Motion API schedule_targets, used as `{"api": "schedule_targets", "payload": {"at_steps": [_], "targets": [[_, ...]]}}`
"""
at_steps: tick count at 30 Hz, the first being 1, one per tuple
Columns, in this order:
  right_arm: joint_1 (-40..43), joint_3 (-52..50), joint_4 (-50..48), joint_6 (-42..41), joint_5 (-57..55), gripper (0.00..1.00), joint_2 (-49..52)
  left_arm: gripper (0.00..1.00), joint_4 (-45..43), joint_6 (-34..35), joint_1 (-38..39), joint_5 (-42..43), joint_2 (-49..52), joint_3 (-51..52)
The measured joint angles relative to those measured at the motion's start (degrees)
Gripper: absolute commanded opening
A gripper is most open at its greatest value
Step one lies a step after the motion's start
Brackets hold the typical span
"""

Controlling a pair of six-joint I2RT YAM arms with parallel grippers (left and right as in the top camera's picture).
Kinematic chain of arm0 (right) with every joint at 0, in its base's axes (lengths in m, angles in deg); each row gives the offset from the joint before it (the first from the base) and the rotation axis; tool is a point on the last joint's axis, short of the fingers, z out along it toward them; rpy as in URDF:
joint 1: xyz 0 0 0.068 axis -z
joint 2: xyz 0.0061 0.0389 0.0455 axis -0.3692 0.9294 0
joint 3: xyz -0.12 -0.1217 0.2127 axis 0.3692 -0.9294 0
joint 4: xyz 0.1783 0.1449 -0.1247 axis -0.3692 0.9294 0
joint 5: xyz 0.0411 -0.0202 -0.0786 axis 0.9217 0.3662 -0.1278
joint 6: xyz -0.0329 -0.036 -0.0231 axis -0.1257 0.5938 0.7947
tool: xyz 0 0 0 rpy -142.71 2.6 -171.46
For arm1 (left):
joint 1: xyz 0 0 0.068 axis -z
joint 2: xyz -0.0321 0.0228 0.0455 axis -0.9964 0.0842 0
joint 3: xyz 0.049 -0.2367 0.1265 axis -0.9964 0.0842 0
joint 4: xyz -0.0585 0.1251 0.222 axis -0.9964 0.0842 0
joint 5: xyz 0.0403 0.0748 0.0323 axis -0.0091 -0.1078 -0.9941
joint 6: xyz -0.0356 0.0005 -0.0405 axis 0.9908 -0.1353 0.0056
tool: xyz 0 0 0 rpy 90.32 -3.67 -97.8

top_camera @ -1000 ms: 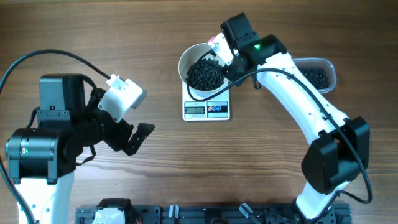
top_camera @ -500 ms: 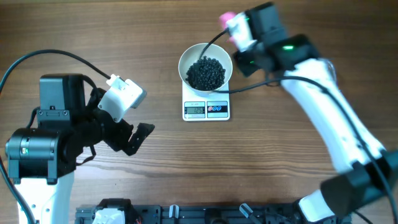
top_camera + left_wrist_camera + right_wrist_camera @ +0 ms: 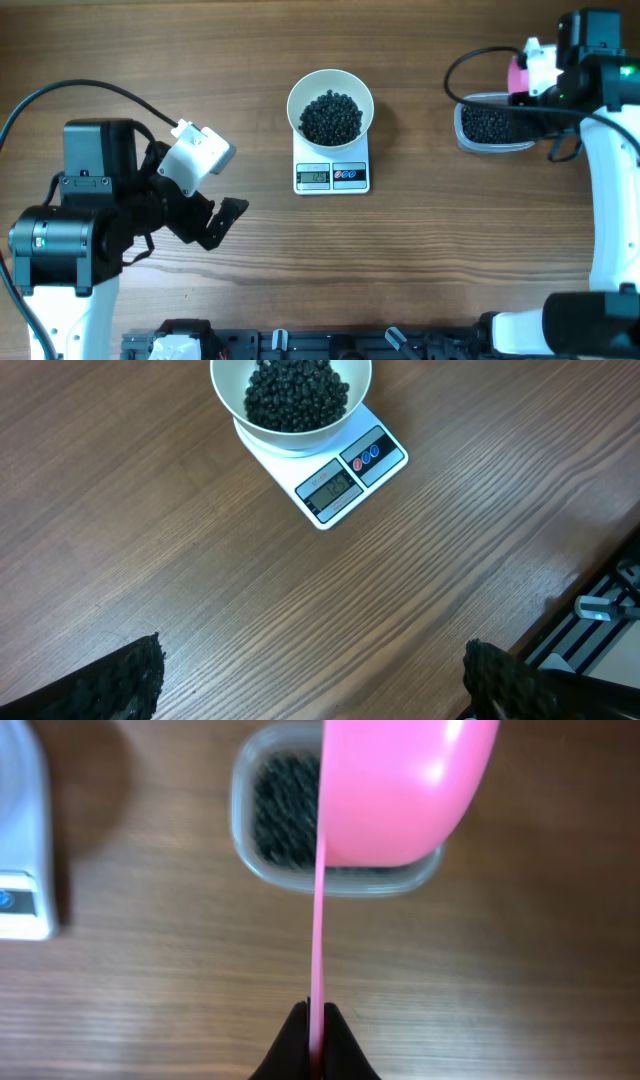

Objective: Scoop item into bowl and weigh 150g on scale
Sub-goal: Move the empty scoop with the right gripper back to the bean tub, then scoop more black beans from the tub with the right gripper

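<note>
Pink scoop (image 3: 400, 790) pinched in right hand (image 3: 316, 1023), over tub (image 3: 240, 830); bowl (image 3: 300, 88) well left.

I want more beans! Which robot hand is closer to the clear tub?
Right. The right gripper holds the pink scoop right by the clear tub; the left gripper is far away, beyond the scale.

We take this for a robotics lab bench: the left arm (image 3: 80, 230) and right arm (image 3: 612, 200) stand at a plain wood-grain tabletop (image 3: 200, 60), a black cable (image 3: 85, 85) loops over it, and a black rail (image 3: 300, 345) lines its near edge.
</note>
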Motion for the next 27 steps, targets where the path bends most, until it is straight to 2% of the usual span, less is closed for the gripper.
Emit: {"api": "schedule_targets", "payload": {"at_steps": [18,27], "targets": [[1.97,-0.5,-0.31,4.24,0.0,0.04,22.38,1.0,0.0,0.0,0.0,0.0,0.0,0.0],[1.99,-0.55,-0.66,7.89,2.84,0.04,25.38,1.0,0.0,0.0,0.0,0.0,0.0,0.0]]}}
